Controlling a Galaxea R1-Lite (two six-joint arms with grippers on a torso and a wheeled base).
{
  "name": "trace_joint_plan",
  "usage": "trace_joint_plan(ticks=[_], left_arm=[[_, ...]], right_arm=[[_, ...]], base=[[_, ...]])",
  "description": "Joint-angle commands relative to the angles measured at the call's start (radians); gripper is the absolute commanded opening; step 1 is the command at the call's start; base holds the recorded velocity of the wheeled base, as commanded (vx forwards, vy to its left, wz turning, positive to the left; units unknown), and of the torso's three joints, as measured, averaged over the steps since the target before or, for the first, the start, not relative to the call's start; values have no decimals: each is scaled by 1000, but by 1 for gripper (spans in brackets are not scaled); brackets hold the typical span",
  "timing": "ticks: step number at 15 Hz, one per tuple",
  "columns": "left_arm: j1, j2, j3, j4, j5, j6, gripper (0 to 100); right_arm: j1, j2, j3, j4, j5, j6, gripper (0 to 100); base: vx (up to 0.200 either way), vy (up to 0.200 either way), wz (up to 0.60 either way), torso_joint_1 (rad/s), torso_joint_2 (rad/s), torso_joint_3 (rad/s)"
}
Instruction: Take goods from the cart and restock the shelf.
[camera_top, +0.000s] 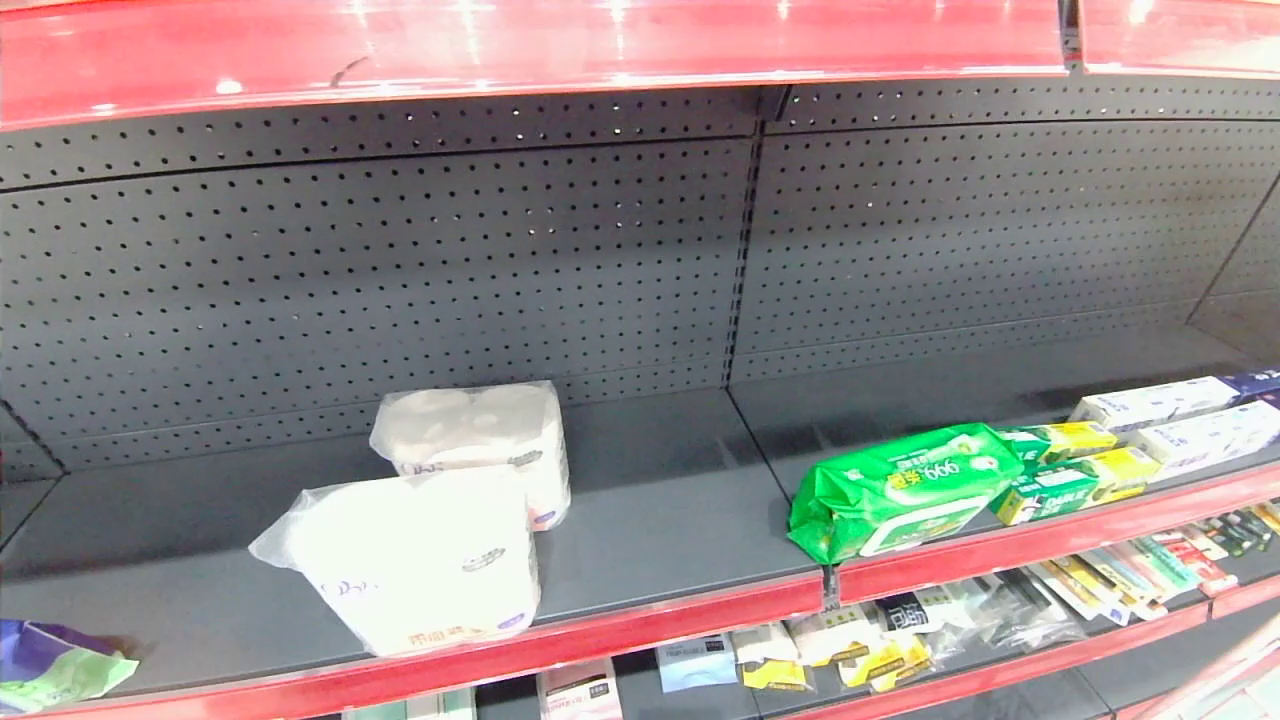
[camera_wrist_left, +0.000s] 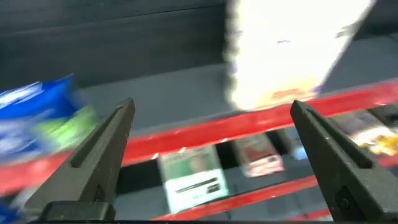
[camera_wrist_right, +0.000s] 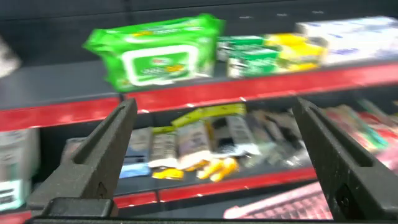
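Green wipes pack (camera_top: 900, 490), white-labelled, lies on the shelf (camera_top: 660, 540); left gripper (camera_wrist_left: 211, 104) and right gripper (camera_wrist_right: 214, 102) gape wide, empty.

The shelf board (camera_top: 660, 520) is bare from its near edge to the perforated back wall (camera_top: 400, 280) between the two stacked-in-depth white roll packs, near (camera_top: 410, 560) and far (camera_top: 480, 440), on the left and the green wipes pack (camera_top: 900, 490) on the right. Bare board also lies beyond the wipes pack, and between the near roll pack and the purple-green bag (camera_top: 50, 665) at the left end. The red upper shelf (camera_top: 500, 50) closes the space overhead, and boxes (camera_top: 1070, 470) line the near edge on the right.
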Motion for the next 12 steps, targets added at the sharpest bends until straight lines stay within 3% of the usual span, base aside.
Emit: trace_joint_plan(ticks=[1,2,3,4,5,7,8,9,12], left_arm=[[-3,-1,0,0,0,-3,100],[-3,-1,-1,-4,-3,-2,100],[-9,56,-110,-29,5,-14,100],[-9,295,-319,-43,25,-137,100],[4,449,-485,-56,55,-239,100],[20,562,-537,-56,104,-218,100],[56,591,-503,-43,156,-157,100],[109,622,-435,-32,184,-127,100],[134,743,-380,-32,181,-129,100]], right_arm=[[0,2,0,0,0,-1,100],[0,2,-1,0,0,1,100],[0,2,0,0,0,1,100],[0,2,-1,0,0,1,100],[0,2,-1,0,2,1,100],[0,2,0,0,2,2,100],[0,2,-1,0,2,2,100],[0,2,0,0,2,4,100],[0,2,0,0,0,4,100]], base=[[0,0,0,0,0,0],[0,0,0,0,0,0],[0,0,0,0,0,0],[0,0,0,0,0,0],[0,0,0,0,0,0],[0,0,0,0,0,0],[0,0,0,0,0,0],[0,0,0,0,0,0],[0,0,0,0,0,0]])
